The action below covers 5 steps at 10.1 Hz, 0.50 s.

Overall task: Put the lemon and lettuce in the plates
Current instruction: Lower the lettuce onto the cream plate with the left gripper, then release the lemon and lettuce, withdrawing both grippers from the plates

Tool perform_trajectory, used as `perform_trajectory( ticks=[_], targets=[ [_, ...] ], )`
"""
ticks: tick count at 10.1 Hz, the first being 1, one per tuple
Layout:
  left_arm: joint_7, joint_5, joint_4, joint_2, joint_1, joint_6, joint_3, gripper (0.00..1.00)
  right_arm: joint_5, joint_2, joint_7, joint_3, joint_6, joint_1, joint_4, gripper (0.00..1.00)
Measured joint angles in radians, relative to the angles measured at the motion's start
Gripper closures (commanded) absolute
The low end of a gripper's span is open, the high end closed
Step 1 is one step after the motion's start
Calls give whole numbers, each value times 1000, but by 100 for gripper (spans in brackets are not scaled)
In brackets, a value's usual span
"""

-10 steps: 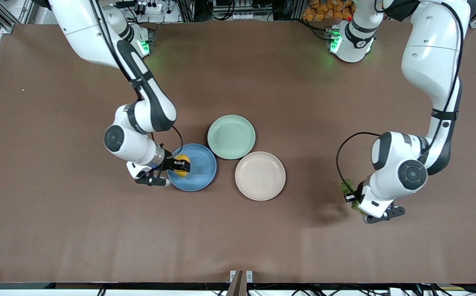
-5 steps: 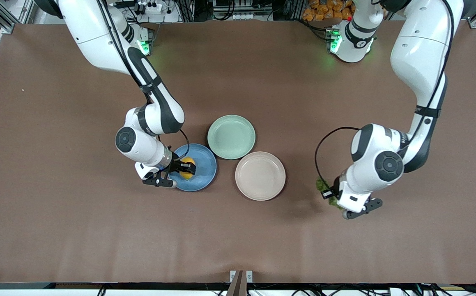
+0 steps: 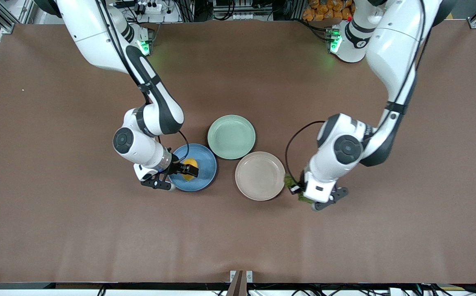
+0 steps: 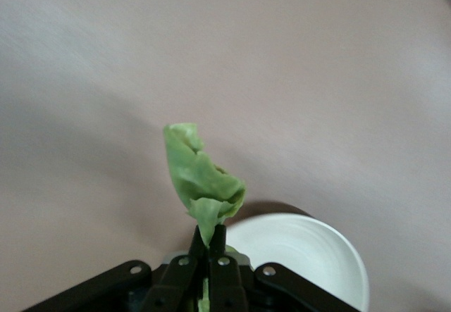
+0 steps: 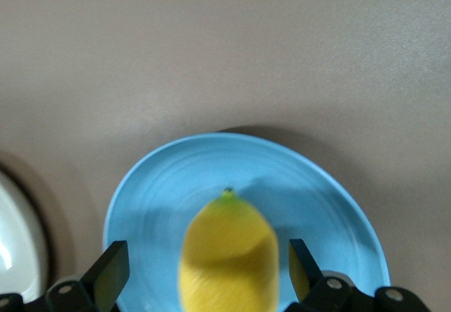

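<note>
The yellow lemon [image 3: 190, 164] is in the blue plate [image 3: 203, 164]. My right gripper [image 3: 187, 169] is low over that plate and open, one finger on each side of the lemon with a gap to it. In the right wrist view the lemon [image 5: 229, 256] is blurred between the spread fingers [image 5: 113, 273] over the blue plate [image 5: 211, 164]. My left gripper [image 3: 297, 191] is shut on the green lettuce [image 3: 289, 181], just beside the beige plate [image 3: 260, 176] toward the left arm's end. In the left wrist view the lettuce [image 4: 201, 178] sticks out of the shut gripper [image 4: 209, 238], with the beige plate [image 4: 303, 252] below.
A pale green plate [image 3: 231, 137] lies farther from the front camera, touching both the blue and the beige plates. The beige plate's edge also shows in the right wrist view [image 5: 14, 248]. Bare brown table lies all round the plates.
My left arm has carried the lettuce across the table to the rim of the beige plate. My right gripper has opened and let go of the lemon over the blue plate.
</note>
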Motion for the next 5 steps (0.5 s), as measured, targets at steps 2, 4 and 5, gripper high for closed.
perform_trajectory(
  ticks=[2, 4, 5],
  targets=[
    [-62, 0, 0, 5, -57, 25, 3, 100, -23, -70, -3, -10, -158, -51, 33, 0],
    [-100, 0, 0, 13, -110, 26, 4, 4, -137, -140, -39, -13, -264, -128, 35, 0],
    [-114, 0, -1, 20, -130, 26, 4, 0, -173, -158, -84, -14, -281, -163, 34, 0]
  ],
)
